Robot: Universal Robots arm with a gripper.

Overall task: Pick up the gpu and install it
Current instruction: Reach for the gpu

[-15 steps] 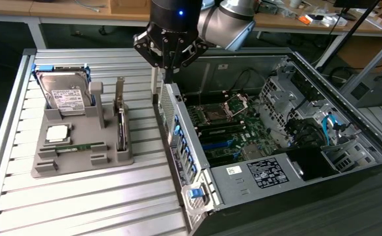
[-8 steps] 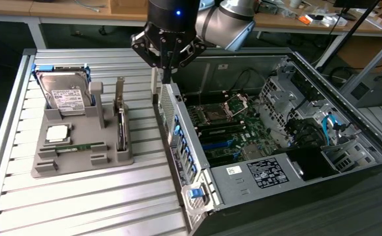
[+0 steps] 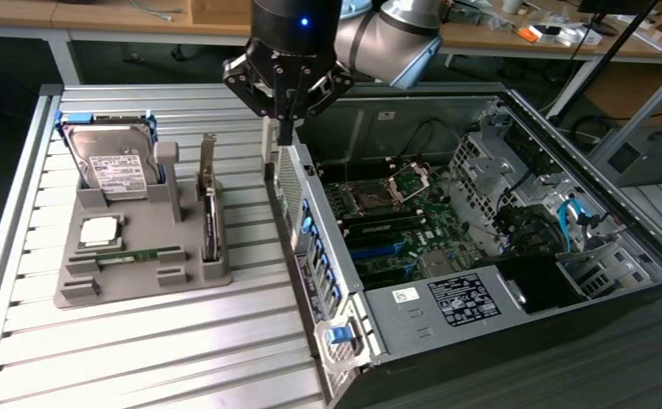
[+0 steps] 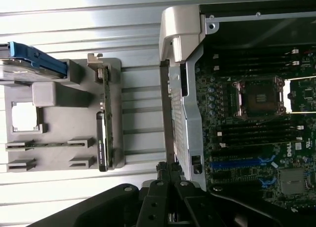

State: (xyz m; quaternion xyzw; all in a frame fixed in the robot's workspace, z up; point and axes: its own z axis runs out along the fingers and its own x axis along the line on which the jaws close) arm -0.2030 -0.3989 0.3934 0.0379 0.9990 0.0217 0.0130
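The gpu [image 3: 209, 209] stands on its long edge in a slot at the exterior view's right side of a grey holder [image 3: 137, 285], its silver bracket pointing up at the far end. In the wrist view the gpu [image 4: 104, 123] shows as a thin dark strip in the holder [image 4: 59, 113]. My gripper [image 3: 285, 136] hangs shut with nothing in it, above the near wall of the open computer case [image 3: 307, 221] and apart from the gpu, toward the exterior view's right. Its closed fingertips [image 4: 169, 169] sit over the case wall's edge.
The holder also carries a silver hard drive [image 3: 109, 162], a square processor chip [image 3: 100, 228] and a green RAM stick [image 3: 126, 254]. The motherboard [image 3: 399, 221] lies exposed inside the case, with cables and drive cages to the exterior view's right. Everything rests on a slatted aluminium table [image 3: 137, 358].
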